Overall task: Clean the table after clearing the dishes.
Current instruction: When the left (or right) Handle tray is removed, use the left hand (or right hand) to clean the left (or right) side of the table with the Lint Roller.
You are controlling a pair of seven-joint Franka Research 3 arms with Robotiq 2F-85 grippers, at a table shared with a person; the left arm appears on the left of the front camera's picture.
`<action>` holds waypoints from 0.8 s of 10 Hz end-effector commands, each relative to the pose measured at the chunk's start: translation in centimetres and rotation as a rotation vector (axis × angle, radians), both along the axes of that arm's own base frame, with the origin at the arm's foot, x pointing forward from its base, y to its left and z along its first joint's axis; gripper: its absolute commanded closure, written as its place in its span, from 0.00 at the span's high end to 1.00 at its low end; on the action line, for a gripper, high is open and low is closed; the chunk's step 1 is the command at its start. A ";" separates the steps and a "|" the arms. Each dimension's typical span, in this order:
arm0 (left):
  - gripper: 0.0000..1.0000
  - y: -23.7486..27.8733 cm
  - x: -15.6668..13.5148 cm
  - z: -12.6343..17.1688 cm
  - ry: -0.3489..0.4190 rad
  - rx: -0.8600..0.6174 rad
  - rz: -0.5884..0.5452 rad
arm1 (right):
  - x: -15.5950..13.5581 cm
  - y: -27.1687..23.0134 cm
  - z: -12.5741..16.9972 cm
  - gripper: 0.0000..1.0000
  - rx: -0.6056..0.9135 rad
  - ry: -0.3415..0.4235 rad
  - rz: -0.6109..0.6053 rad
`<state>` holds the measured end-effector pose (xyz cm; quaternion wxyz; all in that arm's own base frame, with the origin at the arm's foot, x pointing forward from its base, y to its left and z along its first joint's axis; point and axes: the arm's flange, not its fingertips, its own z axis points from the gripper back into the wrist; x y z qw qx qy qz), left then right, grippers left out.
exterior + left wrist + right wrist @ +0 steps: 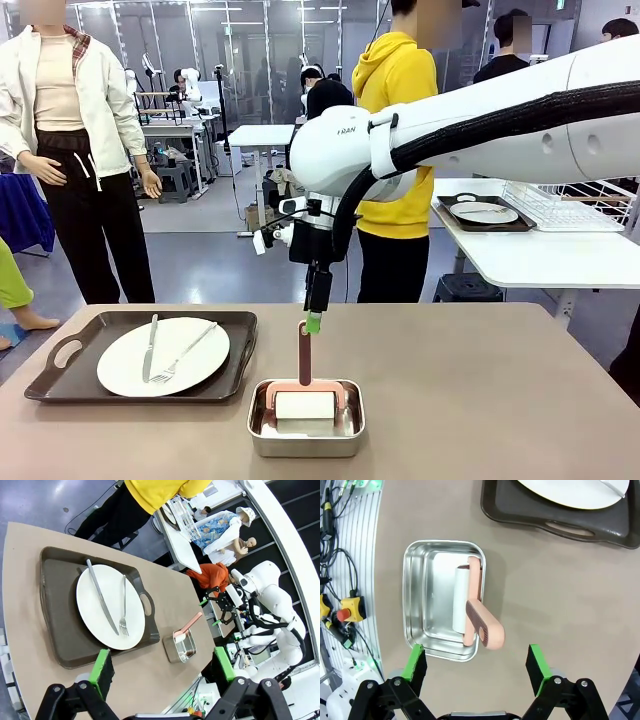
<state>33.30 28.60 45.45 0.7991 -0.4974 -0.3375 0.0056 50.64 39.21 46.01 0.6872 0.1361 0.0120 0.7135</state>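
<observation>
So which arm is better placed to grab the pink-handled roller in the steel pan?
Right: the right pincer, open, hangs directly above the roller handle. The left pincer, also open, views the pan from farther off.

**Cut Off and Covered**

In the right wrist view the tray (560, 515) and its plate (570, 492) run off the top edge. From the front, near the table's (500, 400) front edge, the pan (305, 438) wall doesn't hide the roller. Whether the right gripper (313, 322) touches the handle (304, 352) cannot be told. One finger (100, 667) of the left gripper (162, 662) covers a bit of the tray's edge.
</observation>
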 end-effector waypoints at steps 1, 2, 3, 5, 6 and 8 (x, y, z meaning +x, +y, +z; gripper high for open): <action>1.00 0.2 -0.3 0.0 -0.008 0.002 -0.011 | 0.4 -0.7 -0.5 1.00 0.018 -0.032 -0.007; 1.00 0.2 -0.3 0.0 -0.008 0.002 -0.011 | 0.0 0.0 0.0 1.00 0.000 0.000 0.000; 1.00 0.2 -0.3 0.0 -0.008 0.002 -0.011 | 0.0 0.0 0.0 1.00 0.000 0.000 0.000; 1.00 0.2 -0.3 0.0 -0.008 0.002 -0.011 | 0.0 0.0 0.0 1.00 0.000 0.000 0.000; 1.00 0.2 -0.3 0.0 -0.008 0.002 -0.011 | 0.0 0.0 0.0 1.00 0.000 0.000 0.000; 1.00 0.2 -0.3 0.0 -0.008 0.002 -0.011 | 0.0 0.0 0.0 1.00 0.000 0.000 0.000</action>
